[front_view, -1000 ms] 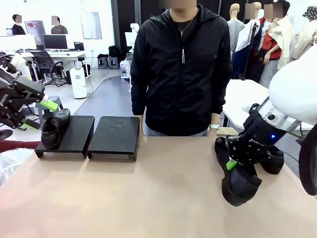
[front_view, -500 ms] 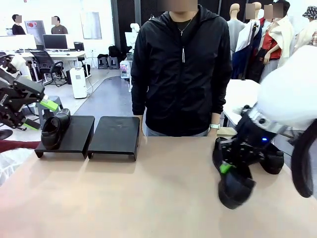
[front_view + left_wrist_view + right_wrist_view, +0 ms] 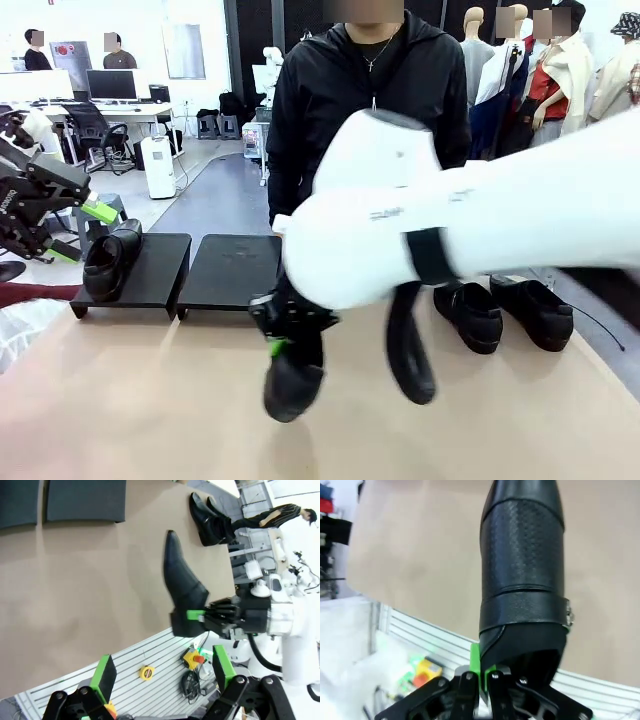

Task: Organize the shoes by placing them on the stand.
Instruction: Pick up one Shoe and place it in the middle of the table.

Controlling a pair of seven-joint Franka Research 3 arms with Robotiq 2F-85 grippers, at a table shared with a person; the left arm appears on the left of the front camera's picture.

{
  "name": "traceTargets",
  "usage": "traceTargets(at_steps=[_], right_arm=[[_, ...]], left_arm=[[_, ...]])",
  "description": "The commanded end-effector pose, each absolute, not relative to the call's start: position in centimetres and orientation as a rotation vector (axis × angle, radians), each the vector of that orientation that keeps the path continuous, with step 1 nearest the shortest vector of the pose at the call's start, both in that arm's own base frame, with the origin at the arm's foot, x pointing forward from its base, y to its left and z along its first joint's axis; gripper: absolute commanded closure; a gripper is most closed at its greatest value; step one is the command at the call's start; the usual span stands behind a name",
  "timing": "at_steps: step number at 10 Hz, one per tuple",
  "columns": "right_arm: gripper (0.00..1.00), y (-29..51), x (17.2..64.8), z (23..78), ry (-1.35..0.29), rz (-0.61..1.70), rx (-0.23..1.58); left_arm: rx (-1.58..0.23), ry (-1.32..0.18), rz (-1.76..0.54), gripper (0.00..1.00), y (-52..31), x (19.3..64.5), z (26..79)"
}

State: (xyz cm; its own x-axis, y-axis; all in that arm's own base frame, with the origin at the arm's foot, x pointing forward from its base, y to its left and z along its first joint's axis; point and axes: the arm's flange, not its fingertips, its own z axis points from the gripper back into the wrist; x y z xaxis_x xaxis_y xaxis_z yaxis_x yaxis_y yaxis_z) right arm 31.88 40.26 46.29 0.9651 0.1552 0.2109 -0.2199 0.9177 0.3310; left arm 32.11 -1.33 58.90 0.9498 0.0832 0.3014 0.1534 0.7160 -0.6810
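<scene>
Right gripper is across the middle of the table, jaws clamped on the heel rim of one shoe. In the right wrist view one green pad sits inside the heel opening and the toe points away from the camera. From the front that carried shoe hangs below the gripper, toe toward the far side, over the table, just near of the stand, in front of its right platform. Can't tell from the front whether the toe touches the table; the left wrist view shows a shadow apart from it. The right platform is bare. The left platform has a second shoe lying on its left part, toe toward the far edge. Left gripper is at the far left, just beside that second shoe, jaws spread wide with nothing between the green pads. The last two shoes, one and the other, sit side by side on the right of the table, well apart from the stand. A person in a black jacket stands at the far side, partly behind the right arm.
</scene>
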Motion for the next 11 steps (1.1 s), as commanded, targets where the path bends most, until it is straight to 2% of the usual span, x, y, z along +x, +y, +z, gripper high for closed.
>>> traceTargets(at_steps=[1, 4, 7, 10, 11], right_arm=[[1.00, 43.3, 35.5, 44.3, -0.176, 0.073, 0.325], [1.00, 44.2, 34.4, 41.6, -0.162, -0.002, 0.228], [1.00, 43.7, 35.4, 38.4, -0.110, -0.018, 0.133], [1.00, 43.5, 35.7, 37.6, -0.090, 0.023, 0.161], [0.92, 43.5, 35.8, 37.5, -0.080, 0.034, 0.150]], left_arm=[[-0.775, -0.325, -0.054, 0.00, -1.0, 32.0, 58.8], [-0.775, -0.325, -0.054, 0.00, -1.0, 32.0, 58.8], [-0.775, -0.325, -0.054, 0.00, -1.0, 32.0, 58.8], [-0.775, -0.325, -0.054, 0.00, -1.0, 32.0, 58.8], [-0.775, -0.325, -0.054, 0.00, -1.0, 32.0, 58.8]])
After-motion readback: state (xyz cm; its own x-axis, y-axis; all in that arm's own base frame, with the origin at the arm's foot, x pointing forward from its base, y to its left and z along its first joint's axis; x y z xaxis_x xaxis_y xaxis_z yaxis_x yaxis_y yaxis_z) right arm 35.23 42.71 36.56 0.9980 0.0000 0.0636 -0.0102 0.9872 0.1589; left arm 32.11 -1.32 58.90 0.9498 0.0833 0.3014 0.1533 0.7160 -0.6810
